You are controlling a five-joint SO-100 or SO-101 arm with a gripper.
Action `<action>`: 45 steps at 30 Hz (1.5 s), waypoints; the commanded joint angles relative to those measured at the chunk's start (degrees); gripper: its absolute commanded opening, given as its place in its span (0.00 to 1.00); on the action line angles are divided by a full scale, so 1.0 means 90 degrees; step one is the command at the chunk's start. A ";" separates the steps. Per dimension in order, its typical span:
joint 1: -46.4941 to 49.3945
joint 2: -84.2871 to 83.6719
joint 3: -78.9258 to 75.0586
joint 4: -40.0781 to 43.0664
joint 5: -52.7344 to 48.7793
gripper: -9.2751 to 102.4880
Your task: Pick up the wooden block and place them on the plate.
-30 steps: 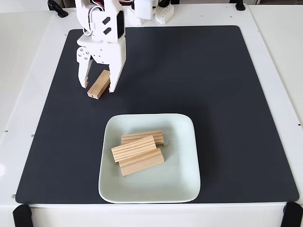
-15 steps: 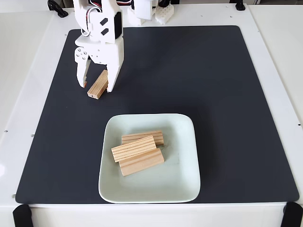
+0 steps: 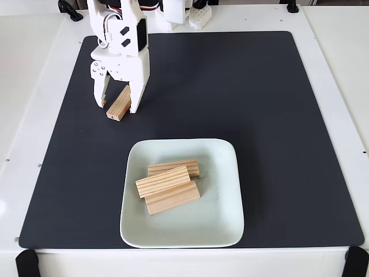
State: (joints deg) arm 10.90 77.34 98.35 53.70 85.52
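Fixed view. My fingers (image 3: 117, 107) point down over the far left part of the black mat (image 3: 277, 115), one on each side of the last loose wooden block (image 3: 119, 103). The block lies at a slant between them, its near end poking out below the tips. The fingers stand about half open, wider than the block, with a clear gap on its left; they are not yet pressing on it, and it is resting on the mat.

The plate (image 3: 228, 202) sits near the front edge of the mat, right of and nearer than my fingers, well apart from them. Three blocks (image 3: 167, 187) already lie on it, bunched in the left half, one resting across the other two. The right half of the plate is bare.

Step in hand, as I judge it: grasping the fourth block. Task looks about three quarters done.

Next move calls for a firm squeeze across the slanted block, a lift clear of the mat, then a carry toward the plate's bare right half, high enough to clear the rim and the stack. The white worktop (image 3: 34, 86) around the mat plays no part.
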 commanded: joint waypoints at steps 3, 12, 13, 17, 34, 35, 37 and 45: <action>-0.0068 0.0000 -0.0283 -0.0049 -0.0059 0.34; -0.0078 0.0029 -0.0283 -0.0049 -0.0078 0.34; -0.0078 0.0049 -0.0283 -0.0039 -0.0078 0.34; -0.0137 0.0098 -0.0293 -0.0010 -0.0078 0.33; -0.0127 0.0117 -0.0293 0.0000 -0.0078 0.18; -0.0127 0.0117 -0.0293 -0.0010 -0.0078 0.14; -0.0127 0.0117 -0.0293 -0.0020 -0.0078 0.07; -0.0127 0.0127 -0.0293 -0.0029 -0.0078 0.09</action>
State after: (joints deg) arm 10.28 77.26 97.65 53.70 85.34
